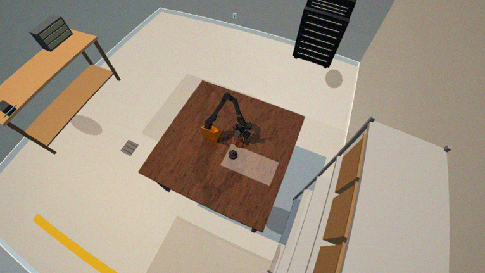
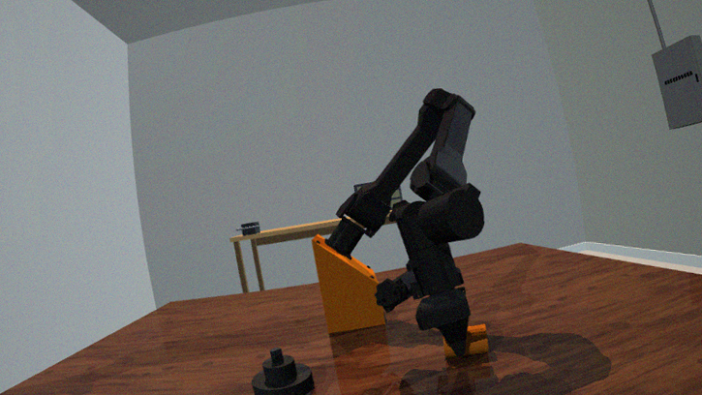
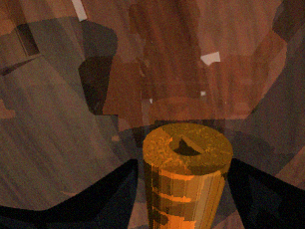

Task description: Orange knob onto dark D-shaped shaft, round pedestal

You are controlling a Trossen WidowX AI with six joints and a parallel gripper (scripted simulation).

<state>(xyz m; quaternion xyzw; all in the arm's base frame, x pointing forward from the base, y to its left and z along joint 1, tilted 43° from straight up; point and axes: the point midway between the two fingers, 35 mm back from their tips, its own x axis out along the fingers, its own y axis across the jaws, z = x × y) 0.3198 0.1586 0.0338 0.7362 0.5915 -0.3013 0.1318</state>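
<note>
We see an orange cylindrical knob lying on its side on the brown wood table, its round end showing a dark hole. Apart from it, we find the dark, round, stepped pedestal standing upright on the table, its short dark shaft pointing up, bare of the knob.

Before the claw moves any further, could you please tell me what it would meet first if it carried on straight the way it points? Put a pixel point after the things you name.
Most likely the wooden tabletop point(image 1: 187, 155) point(image 2: 586, 290) point(image 3: 169, 45), just beyond the claw's point(image 1: 243, 136) point(image 2: 461, 352) point(image 3: 184, 163) tips, which straddle the orange knob point(image 1: 242, 133) point(image 2: 478, 341) point(image 3: 189, 199); the remaining gap is unclear.
</note>
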